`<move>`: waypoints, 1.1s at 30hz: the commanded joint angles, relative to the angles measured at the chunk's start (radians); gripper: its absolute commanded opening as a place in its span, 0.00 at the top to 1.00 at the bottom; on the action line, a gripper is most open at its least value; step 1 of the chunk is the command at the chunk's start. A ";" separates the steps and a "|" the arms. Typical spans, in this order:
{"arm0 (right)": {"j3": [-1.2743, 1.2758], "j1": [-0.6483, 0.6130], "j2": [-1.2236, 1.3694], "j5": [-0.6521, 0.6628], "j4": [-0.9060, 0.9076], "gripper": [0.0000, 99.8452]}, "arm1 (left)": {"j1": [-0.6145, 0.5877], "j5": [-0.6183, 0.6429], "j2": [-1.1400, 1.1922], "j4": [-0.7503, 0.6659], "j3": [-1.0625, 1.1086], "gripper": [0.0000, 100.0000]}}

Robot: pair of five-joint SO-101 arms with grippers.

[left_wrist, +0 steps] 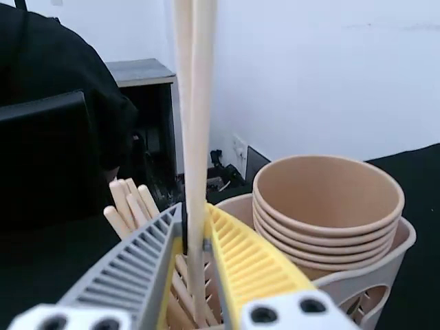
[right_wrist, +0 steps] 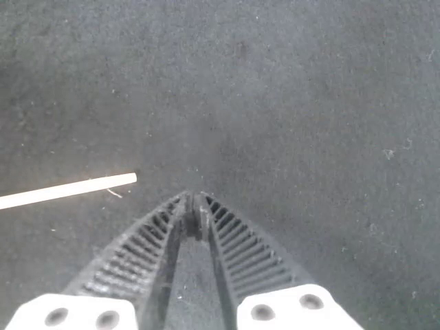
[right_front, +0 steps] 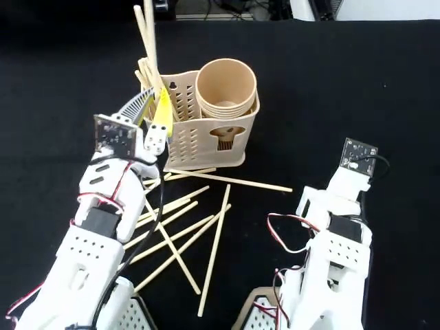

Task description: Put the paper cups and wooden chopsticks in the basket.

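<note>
A beige slotted plastic basket [right_front: 206, 141] stands on the black cloth table [right_front: 357, 82]. One compartment holds a nested stack of smooth round paper cups [right_front: 225, 86]. The other holds upright wooden chopsticks [left_wrist: 127, 199]. Above that second compartment the left gripper [left_wrist: 196, 216], with ribbed grey and yellow fingers, is clamped on a pair of thin pale chopsticks [left_wrist: 192, 103] standing upright. Loose chopsticks [right_front: 180, 234] lie crisscrossed on the arms' side of the basket. The right gripper [right_wrist: 194, 206], fingers pressed together on nothing, hangs over cloth well apart from the basket, near a chopstick end [right_wrist: 75, 188].
</note>
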 commanded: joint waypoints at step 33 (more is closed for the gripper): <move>-0.002 0.008 -0.015 0.002 -0.018 0.98 | -0.139 0.086 0.009 -0.011 -0.162 0.88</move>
